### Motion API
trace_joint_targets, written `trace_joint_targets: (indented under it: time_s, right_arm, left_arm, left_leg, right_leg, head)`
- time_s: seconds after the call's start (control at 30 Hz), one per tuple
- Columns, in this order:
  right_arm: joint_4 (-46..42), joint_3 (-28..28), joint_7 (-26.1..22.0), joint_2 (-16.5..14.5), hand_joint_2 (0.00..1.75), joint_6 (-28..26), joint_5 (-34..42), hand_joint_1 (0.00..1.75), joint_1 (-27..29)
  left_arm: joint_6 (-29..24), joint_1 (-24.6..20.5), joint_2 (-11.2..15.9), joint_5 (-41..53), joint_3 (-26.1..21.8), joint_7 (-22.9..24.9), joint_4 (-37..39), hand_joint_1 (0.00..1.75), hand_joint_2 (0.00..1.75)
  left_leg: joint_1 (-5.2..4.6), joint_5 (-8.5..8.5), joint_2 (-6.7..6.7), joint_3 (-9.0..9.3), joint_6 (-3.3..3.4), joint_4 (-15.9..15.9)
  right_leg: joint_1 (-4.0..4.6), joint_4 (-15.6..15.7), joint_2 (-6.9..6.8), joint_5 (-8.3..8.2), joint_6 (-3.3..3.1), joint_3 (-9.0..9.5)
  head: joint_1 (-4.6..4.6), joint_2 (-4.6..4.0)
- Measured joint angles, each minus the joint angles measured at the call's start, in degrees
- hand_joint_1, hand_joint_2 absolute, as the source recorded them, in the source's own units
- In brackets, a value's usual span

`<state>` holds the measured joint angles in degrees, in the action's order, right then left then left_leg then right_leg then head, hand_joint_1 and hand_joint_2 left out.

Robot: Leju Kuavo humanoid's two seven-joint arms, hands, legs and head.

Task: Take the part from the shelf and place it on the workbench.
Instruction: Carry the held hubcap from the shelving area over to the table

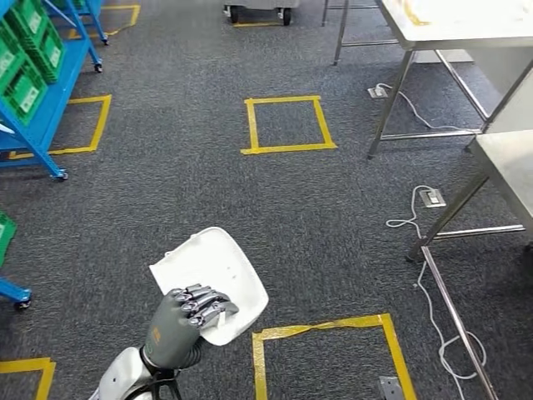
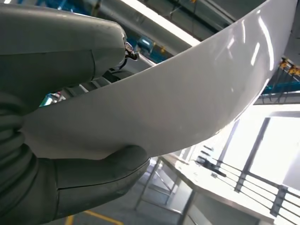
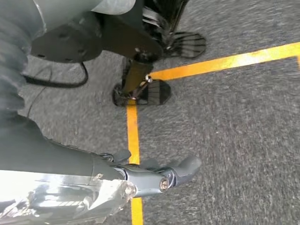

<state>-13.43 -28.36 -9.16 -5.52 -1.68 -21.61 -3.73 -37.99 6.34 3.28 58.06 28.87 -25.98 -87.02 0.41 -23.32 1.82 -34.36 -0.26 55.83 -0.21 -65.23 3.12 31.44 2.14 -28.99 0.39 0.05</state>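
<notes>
A white curved plastic part (image 1: 211,279) is held out over the grey carpet, low in the head view. My left hand (image 1: 182,321) grips its near edge, fingers on top. In the left wrist view the part (image 2: 183,103) arches across the picture, pinched between the thumb (image 2: 88,176) underneath and the fingers (image 2: 63,47) above. My right hand (image 3: 106,183) hangs beside my body over the floor, its fingers stretched out with nothing in them. The steel workbench (image 1: 509,162) stands at the right edge. The blue shelf (image 1: 44,100) with green bins is at the far left.
Yellow tape squares (image 1: 288,125) mark the carpet ahead and just below the part. A second steel table (image 1: 452,21) stands at the back right. White cables (image 1: 424,212) and floor sockets lie by the table legs. A wheeled cart (image 1: 259,10) is at the far end.
</notes>
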Motion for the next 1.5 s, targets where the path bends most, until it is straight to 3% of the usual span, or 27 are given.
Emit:
trace_joint_targets:
  time_s: [0.03,0.1,0.17,0.2,0.23,0.3,0.33,0.37,0.53,0.6,0.63,0.73,0.77,0.83,0.9,0.97,1.0,1.07,1.1,1.13,1.2,1.23,1.27,1.33,1.37,1.4,1.5]
  right_arm:
    - [0.0,-0.3,-0.3,0.2,1.75,0.2,0.1,0.0,0.2]
    - [0.0,-1.0,-0.6,0.7,1.75,0.5,0.2,0.0,0.8]
    - [0.0,-1.7,-0.8,1.4,1.75,0.7,0.4,0.0,1.8]
    - [0.0,-2.0,-0.8,1.8,1.75,0.8,0.5,0.0,2.2]
    - [0.1,-2.4,-0.8,2.1,1.75,0.9,0.6,0.0,2.6]
    - [0.1,-3.0,-0.8,2.5,1.75,1.1,0.7,0.0,3.0]
    - [0.2,-3.1,-0.8,2.7,1.75,1.1,0.8,0.0,3.1]
    - [0.2,-3.3,-0.8,2.8,1.75,1.1,0.8,0.0,3.1]
    - [0.2,-3.3,-0.8,2.8,1.75,1.1,0.8,0.0,3.1]
    - [0.2,-3.6,-0.8,3.0,1.75,1.3,1.0,0.0,3.1]
    - [0.2,-4.0,-0.7,3.4,1.75,1.5,0.9,0.0,3.0]
    - [0.2,-6.0,-1.0,4.7,1.75,2.2,-0.1,0.0,3.3]
    - [0.2,-6.4,-1.3,4.8,1.75,2.3,-0.5,0.0,3.5]
    - [0.2,-6.9,-1.5,5.1,1.75,2.4,-1.1,0.0,3.8]
    - [0.2,-7.3,-1.5,5.5,1.75,2.7,-1.5,0.0,3.8]
    - [0.2,-7.5,-1.3,5.7,1.75,3.0,-1.8,0.0,4.1]
    - [0.2,-7.5,-1.3,5.7,1.75,3.0,-1.9,0.0,4.4]
    - [0.2,-7.7,-1.2,5.9,1.75,3.2,-2.1,0.0,4.5]
    - [0.2,-7.8,-1.1,6.0,1.75,3.2,-2.3,0.0,4.4]
    - [0.2,-7.9,-1.0,6.0,1.75,3.3,-2.6,0.0,4.2]
    - [0.2,-8.2,-0.8,6.1,1.75,3.3,-3.1,0.0,4.1]
    - [0.2,-8.3,-0.8,6.1,1.75,3.3,-3.3,0.0,4.2]
    - [0.2,-8.5,-0.9,6.2,1.75,3.3,-3.6,0.0,4.3]
    - [0.2,-8.7,-1.5,6.3,1.75,3.3,-3.8,0.0,4.4]
    - [0.2,-8.8,-1.9,6.3,1.75,3.4,-3.9,0.0,4.4]
    - [0.2,-8.9,-2.2,6.3,1.75,3.4,-3.8,0.0,4.4]
    - [0.2,-9.2,-2.7,6.3,1.75,3.5,-3.8,0.0,4.3]
  left_arm:
    - [0.2,-0.2,-0.4,0.0,0.4,0.0,0.3,1.75,1.75]
    - [0.7,-0.7,-1.1,0.3,1.2,0.0,0.9,1.75,1.75]
    - [1.5,-1.3,-2.1,0.8,2.2,-0.1,1.5,1.75,1.75]
    - [1.9,-1.7,-2.7,1.0,2.6,-0.2,1.8,1.75,1.75]
    - [2.2,-2.1,-3.2,1.1,3.1,-0.2,2.1,1.75,1.75]
    - [2.6,-2.6,-4.0,1.2,3.8,-0.3,2.6,1.75,1.75]
    - [2.7,-2.7,-4.3,1.2,4.0,-0.3,2.8,1.75,1.75]
    - [2.7,-2.8,-4.4,1.2,4.1,-0.3,3.0,1.75,1.75]
    - [2.8,-2.9,-4.5,1.2,4.1,-0.3,3.0,1.75,1.75]
    - [3.6,-3.5,-5.0,0.8,4.4,-0.3,3.2,1.75,1.75]
    - [4.8,-4.1,-5.5,0.6,4.7,0.2,3.8,1.75,1.75]
    - [8.2,-5.4,-7.2,0.7,5.4,1.6,5.9,1.75,1.75]
    - [8.3,-5.3,-7.3,0.6,5.4,1.7,6.2,1.75,1.75]
    - [8.4,-5.0,-7.3,0.3,5.3,1.7,6.4,1.75,1.75]
    - [8.7,-4.8,-7.4,0.0,5.3,1.7,6.7,1.75,1.75]
    - [8.9,-4.7,-7.8,-0.1,5.2,1.7,6.8,1.75,1.75]
    - [8.9,-4.8,-8.0,-0.1,5.2,1.7,6.8,1.75,1.75]
    - [8.9,-4.8,-8.4,-0.1,5.1,1.7,6.8,1.75,1.75]
    - [9.0,-4.7,-8.5,-0.2,5.0,1.6,6.8,1.75,1.75]
    - [9.0,-4.6,-8.5,-0.2,4.9,1.6,6.9,1.75,1.75]
    - [9.1,-4.4,-8.6,-0.3,4.8,1.5,7.0,1.75,1.75]
    - [9.2,-4.3,-8.6,-0.3,4.8,1.5,7.0,1.75,1.75]
    - [9.2,-4.3,-8.6,-0.3,4.7,1.4,7.0,1.75,1.75]
    - [9.3,-4.3,-8.6,-0.4,4.6,1.4,7.0,1.75,1.75]
    - [9.3,-4.2,-8.6,-0.4,4.6,1.4,7.0,1.75,1.75]
    - [9.3,-4.2,-8.6,-0.4,4.5,1.3,7.0,1.75,1.75]
    - [9.3,-4.0,-8.5,-0.4,4.5,1.2,7.0,1.75,1.75]
  left_leg:
    - [-0.1,-0.98,-0.81,1.08,0.18,0.0]
    - [-0.26,-3.22,-2.33,3.7,0.42,0.0]
    - [-0.3,-5.83,-3.58,7.08,0.53,0.0]
    - [-0.31,-7.2,-4.2,8.87,0.53,-0.1]
    - [-0.35,-8.57,-4.81,10.58,0.48,-0.2]
    - [-0.69,-11.37,-5.98,13.56,0.17,-0.6]
    - [-0.88,-12.37,-6.41,14.52,-0.01,-0.9]
    - [-1.06,-13.03,-6.69,15.14,-0.16,-1.0]
    - [-1.11,-13.35,-6.96,15.54,-0.27,-1.4]
    - [-1.06,-12.53,-7.13,15.84,-0.58,-0.8]
    - [-0.93,-11.66,-6.01,13.09,-0.86,3.4]
    - [-0.3,-16.02,-2.11,-1.61,-1.71,15.2]
    - [-0.13,-16.35,-1.79,-3.85,-1.91,13.9]
    - [0.33,-8.11,-0.07,-4.71,-2.3,7.7]
    - [0.58,-0.68,1.66,-5.06,-2.02,3.2]
    - [0.47,1.54,1.5,-4.77,-1.04,2.4]
    - [0.46,1.88,1.06,-4.4,-0.57,2.2]
    - [0.43,1.69,-0.09,-3.58,0.28,1.9]
    - [0.29,1.39,-0.74,-3.23,0.62,1.9]
    - [0.14,1.02,-1.44,-2.92,0.88,1.9]
    - [-0.07,0.3,-2.75,-2.28,1.12,1.9]
    - [-0.12,-0.04,-3.24,-1.89,1.13,1.9]
    - [-0.15,-0.37,-3.59,-1.45,1.05,1.9]
    - [-0.28,-0.98,-4.07,-0.58,0.69,1.9]
    - [-0.39,-1.2,-4.19,-0.32,0.45,2.0]
    - [-0.55,-1.41,-4.29,-0.21,0.39,2.1]
    - [-0.74,-1.39,-4.3,-0.17,1.23,2.0]
  right_leg:
    - [0.15,-4.4,-1.64,0.81,0.14,-3.19]
    - [0.28,-9.9,-2.6,4.98,0.17,-9.21]
    - [0.37,-9.1,-2.79,8.29,0.0,-12.57]
    - [0.52,-6.8,-3.24,7.3,-0.29,-13.31]
    - [0.85,-3.5,-4.39,3.3,-0.73,-13.66]
    - [1.51,2.0,-6.79,-6.76,-1.53,-13.84]
    - [1.74,3.4,-7.55,-10.29,-1.73,-13.73]
    - [1.8,3.7,-7.61,-11.37,-1.75,-13.62]
    - [1.84,3.6,-7.38,-11.5,-1.73,-13.38]
    - [1.67,3.8,-6.49,-11.44,-1.92,-13.08]
    - [1.42,4.3,-5.32,-11.03,-2.27,-12.27]
    - [0.41,6.2,0.24,-7.78,-2.62,-7.36]
    - [0.15,6.4,1.65,-6.62,-2.31,-5.76]
    - [-0.19,6.1,3.3,-4.85,-1.67,-3.91]
    - [-0.41,5.7,4.71,-3.24,-0.84,-3.25]
    - [-0.65,5.9,5.74,-2.16,0.08,-2.75]
    - [-0.68,5.9,5.04,-1.75,0.44,-2.5]
    - [-0.47,3.3,1.51,0.17,0.99,-3.34]
    - [-0.37,0.2,-0.66,1.86,1.19,-4.92]
    - [-0.33,-3.7,-1.93,3.66,1.36,-7.07]
    - [-0.36,-9.4,-2.66,5.15,1.57,-10.6]
    - [-0.36,-9.3,-2.75,4.11,1.6,-10.97]
    - [-0.36,-6.9,-2.85,2.04,1.56,-10.15]
    - [-0.28,1.1,-3.49,-2.65,1.32,-6.77]
    - [-0.21,4.2,-3.75,-4.1,1.12,-5.37]
    - [-0.19,5.9,-3.94,-4.85,1.06,-4.57]
    - [-0.21,6.5,-3.79,-5.2,1.27,-4.29]
  head:
    - [0.14,-0.02]
    - [0.18,-0.01]
    - [0.31,-0.01]
    - [0.39,-0.01]
    - [0.47,-0.01]
    - [0.64,-0.02]
    - [0.65,-0.03]
    - [0.62,-0.04]
    - [0.46,-0.05]
    - [0.41,-0.04]
    - [0.34,-0.03]
    - [0.18,-0.03]
    - [0.19,-0.03]
    - [0.11,-0.04]
    - [-0.2,-0.04]
    - [-0.36,-0.04]
    - [-0.3,-0.04]
    - [0.05,-0.04]
    - [0.18,-0.04]
    - [0.27,-0.04]
    - [0.28,-0.05]
    - [0.3,-0.05]
    - [0.31,-0.05]
    - [0.31,-0.05]
    - [0.27,-0.05]
    - [0.25,-0.05]
    - [0.18,-0.05]
